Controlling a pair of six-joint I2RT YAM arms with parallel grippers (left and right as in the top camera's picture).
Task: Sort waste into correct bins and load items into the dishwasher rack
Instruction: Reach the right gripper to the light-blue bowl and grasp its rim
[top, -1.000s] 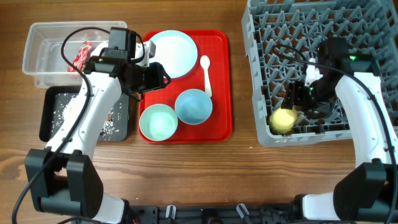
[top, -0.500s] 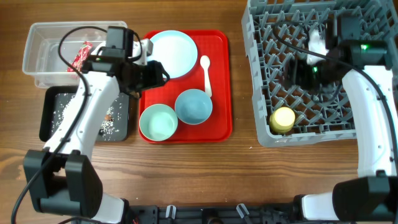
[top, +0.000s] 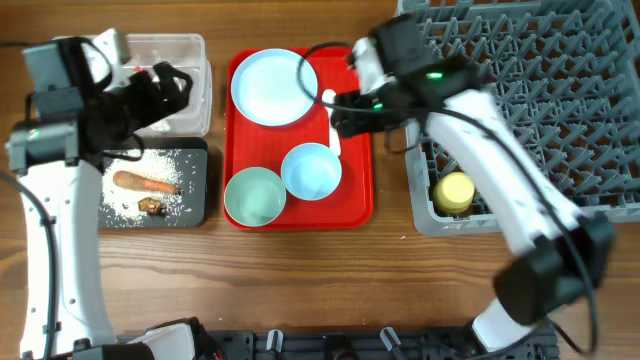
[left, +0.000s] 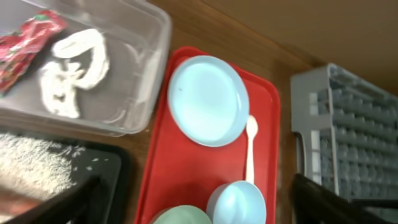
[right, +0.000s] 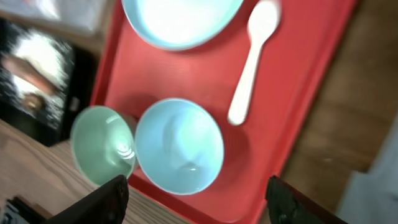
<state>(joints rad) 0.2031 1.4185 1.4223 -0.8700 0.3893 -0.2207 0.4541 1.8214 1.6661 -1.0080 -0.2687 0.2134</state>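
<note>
My right gripper (right: 198, 202) has left the rack (top: 585, 60), where the yellow cup (top: 455, 192) now sits in the near-left corner. It hangs above the red tray (right: 292, 106), jaws apart and empty, with the spoon (right: 252, 59) just ahead. My left gripper (left: 199, 202), likewise apart and empty, has withdrawn toward the clear bin (left: 146, 56). In my judgement the cup is loaded; spoon, plate (left: 208, 99), blue bowl (right: 179, 146) and green bowl (right: 102, 144) remain on the tray.

- Your left gripper (top: 172, 86) hangs with its jaws spread wide, holding nothing.
- Your right arm (top: 490, 150) stretches far leftward, and your right gripper (top: 340, 113) is less widely open and empty.
</note>
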